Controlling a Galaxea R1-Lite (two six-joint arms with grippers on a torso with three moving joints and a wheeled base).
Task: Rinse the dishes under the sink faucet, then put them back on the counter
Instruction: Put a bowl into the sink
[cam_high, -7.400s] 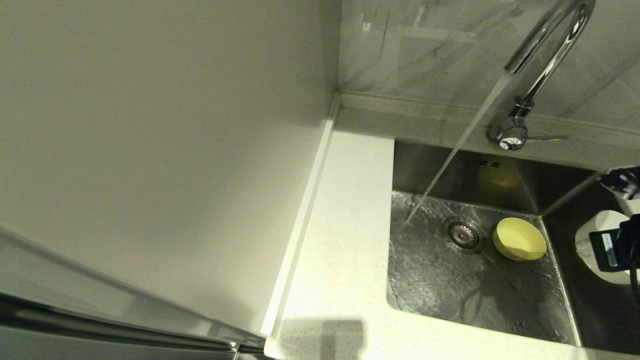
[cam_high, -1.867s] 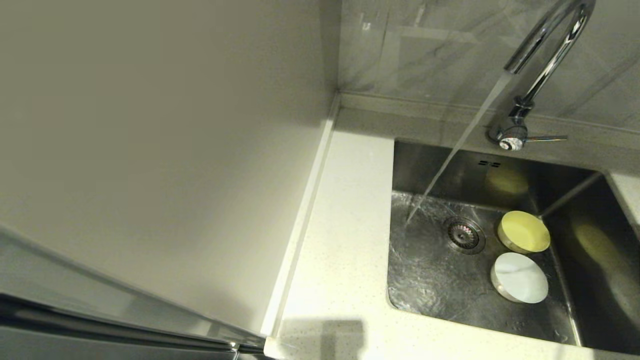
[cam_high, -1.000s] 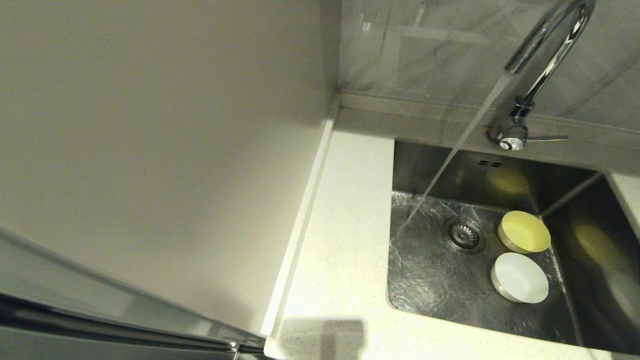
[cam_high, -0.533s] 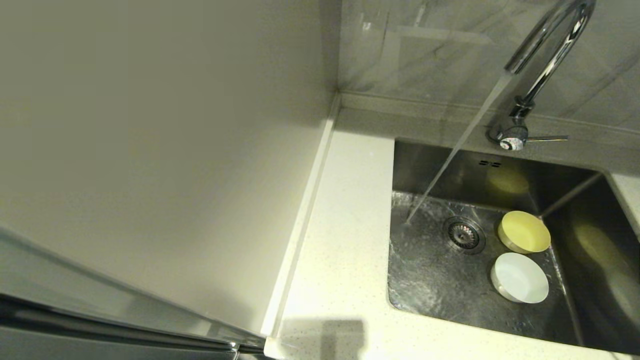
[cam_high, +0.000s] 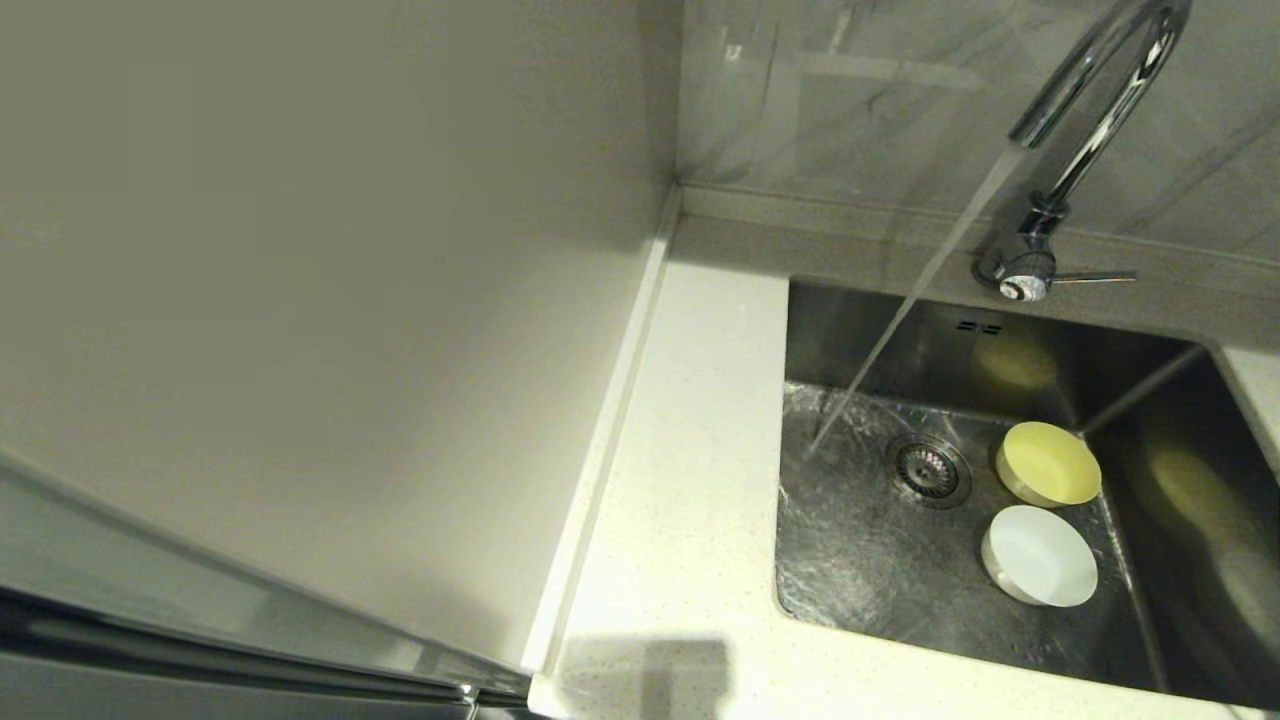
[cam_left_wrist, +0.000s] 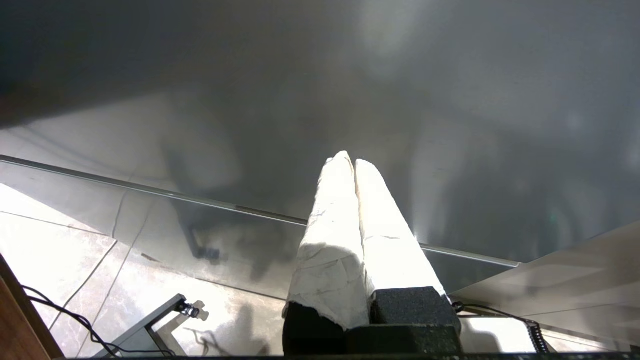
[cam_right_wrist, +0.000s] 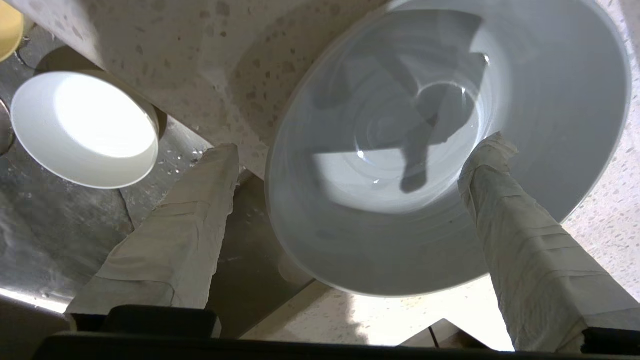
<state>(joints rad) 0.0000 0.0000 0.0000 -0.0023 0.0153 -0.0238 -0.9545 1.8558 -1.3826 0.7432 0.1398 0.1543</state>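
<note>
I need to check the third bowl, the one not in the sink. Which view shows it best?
The right wrist view: the third bowl fills it, sitting on the counter between the open fingers of the right gripper. The head view misses it, and the left wrist view shows no bowl.

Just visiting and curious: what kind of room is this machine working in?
Most likely a home kitchen: a stainless-steel sink under a running chrome gooseneck faucet, small bowls in the basin, and a speckled stone-like counter.

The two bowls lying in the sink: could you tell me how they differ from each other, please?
The yellow bowl is pale yellow; the white bowl is white. The yellow bowl lies closer to the faucet, the white bowl nearer the front. Both are small, round, upright and outside the water stream.
</note>
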